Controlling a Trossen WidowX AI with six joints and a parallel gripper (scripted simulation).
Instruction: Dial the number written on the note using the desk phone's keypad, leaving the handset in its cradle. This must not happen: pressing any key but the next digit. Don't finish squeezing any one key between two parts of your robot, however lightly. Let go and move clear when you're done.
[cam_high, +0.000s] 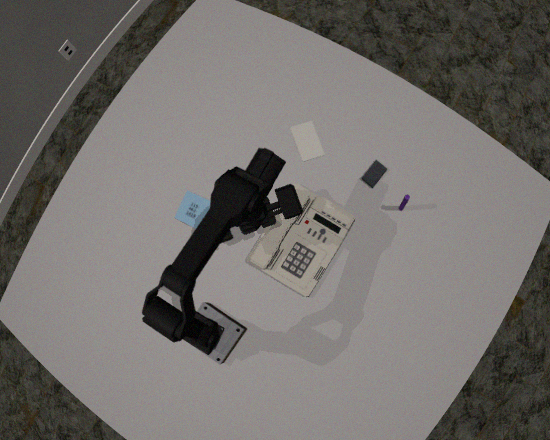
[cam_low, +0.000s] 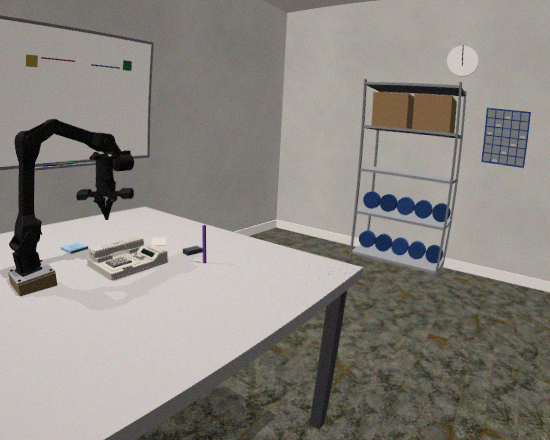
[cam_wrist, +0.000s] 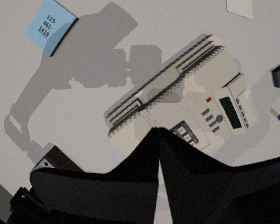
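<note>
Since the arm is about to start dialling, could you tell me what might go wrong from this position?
1. The shut pincer hangs high over the handset side of the desk phone, not the keypad; descending here could knock the handset from its cradle.
2. The keys sit close together, so the closed tip might press two keys or the wrong one.

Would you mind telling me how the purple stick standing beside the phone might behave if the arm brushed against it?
The purple stick stands upright, tall and thin, so a light brush would probably topple it. It looks round, so it may then roll across the table. The shut tool hangs well away from it.
</note>
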